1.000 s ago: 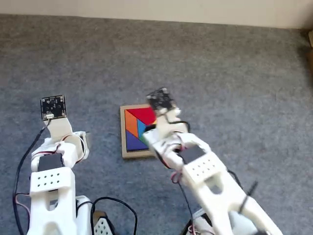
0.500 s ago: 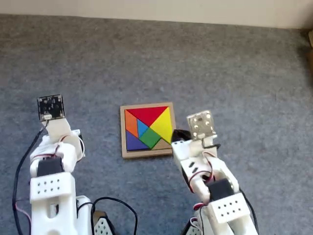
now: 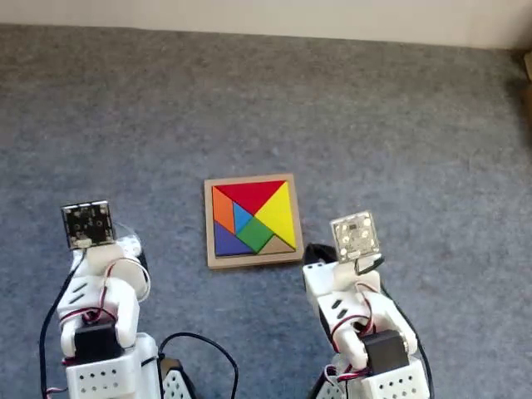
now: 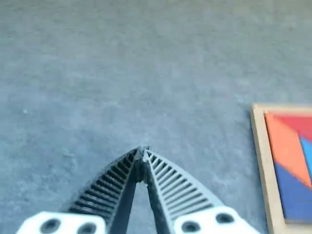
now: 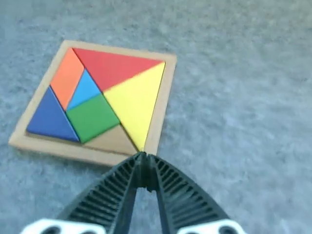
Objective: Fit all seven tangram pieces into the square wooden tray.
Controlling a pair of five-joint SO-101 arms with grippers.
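Observation:
The square wooden tray (image 3: pixel 209 223) lies on the grey carpet in the middle of the high view. Inside it sit a red triangle (image 3: pixel 247 196), a yellow triangle (image 3: pixel 279 218), an orange piece (image 3: pixel 223 215), a light blue triangle (image 3: pixel 241 218), a green square (image 3: pixel 255 235), a dark blue triangle (image 3: pixel 226 242) and a tan triangle (image 5: pixel 113 140). My left gripper (image 4: pixel 142 152) is shut and empty, over bare carpet to the left of the tray (image 4: pixel 261 161). My right gripper (image 5: pixel 143 157) is shut and empty, just off the tray's (image 5: pixel 165 105) near right corner.
Grey carpet (image 3: pixel 399 125) surrounds the tray on all sides. A pale wall strip (image 3: pixel 266 15) runs along the far edge. Both arm bases stand at the near edge, left arm (image 3: pixel 96 283) and right arm (image 3: pixel 357 307).
The right arm has pulled back from over the tray to its near right side, uncovering the filled tray. The left arm has also drawn back slightly toward its base.

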